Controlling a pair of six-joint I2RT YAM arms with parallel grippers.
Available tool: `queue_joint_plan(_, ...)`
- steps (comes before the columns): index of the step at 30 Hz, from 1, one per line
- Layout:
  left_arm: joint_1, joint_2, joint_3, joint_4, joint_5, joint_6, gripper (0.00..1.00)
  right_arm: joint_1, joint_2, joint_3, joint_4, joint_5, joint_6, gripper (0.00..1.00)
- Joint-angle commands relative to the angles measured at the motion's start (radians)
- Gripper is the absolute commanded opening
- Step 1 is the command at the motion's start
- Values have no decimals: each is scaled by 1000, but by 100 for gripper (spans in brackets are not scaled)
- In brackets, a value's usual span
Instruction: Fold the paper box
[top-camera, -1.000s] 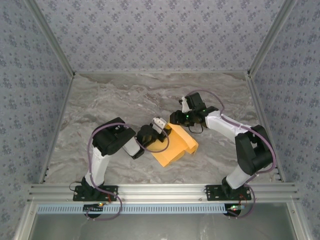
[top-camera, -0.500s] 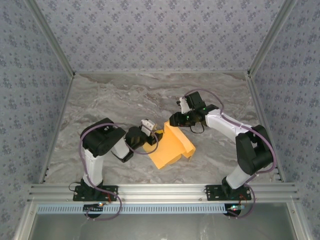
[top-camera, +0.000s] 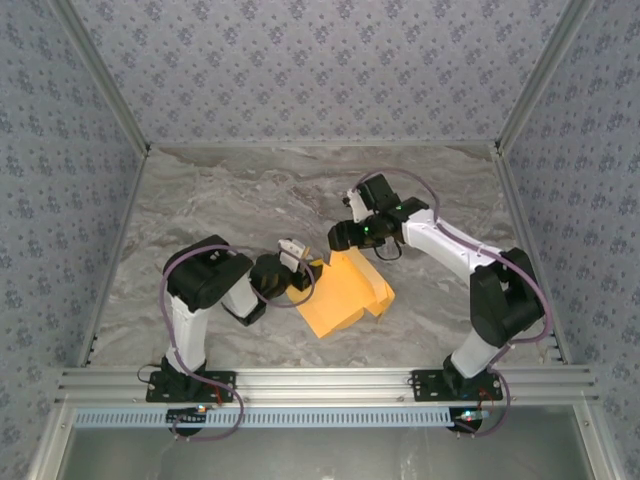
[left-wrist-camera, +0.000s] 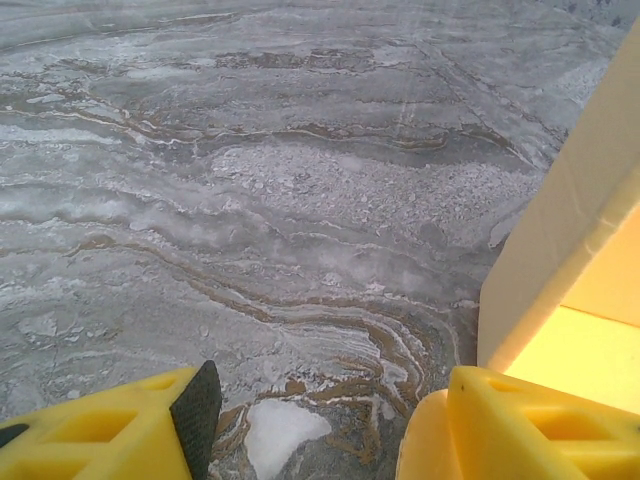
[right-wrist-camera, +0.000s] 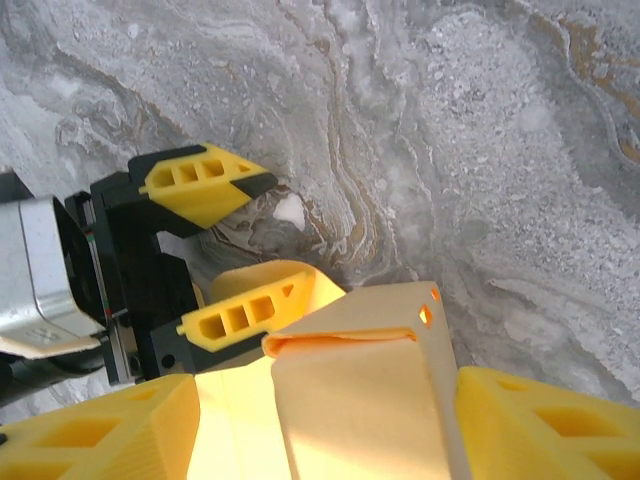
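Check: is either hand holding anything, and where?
Left hand is open beside the box, holding nothing. The box's raised panel sits between the right hand's fingers; whether they grip it cannot be told.

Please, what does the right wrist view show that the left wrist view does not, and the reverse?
The right wrist view adds the right claw, open astride the paper box's folded upper edge with two small holes, and the left claw's black body. The left wrist view adds a long stretch of marble table toward its far side. Both share the paper box, the left claw's yellow fingers standing apart, and the marble.
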Motion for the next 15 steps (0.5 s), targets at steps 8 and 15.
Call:
queue_joint_plan(8,11,47,16,27,-21,-49,63,25,141,164,-145,81,-107,79)
queue_joint_plan(15,25,54,19,30,-16,-78,63,52,239,223,-182,72,-156,75)
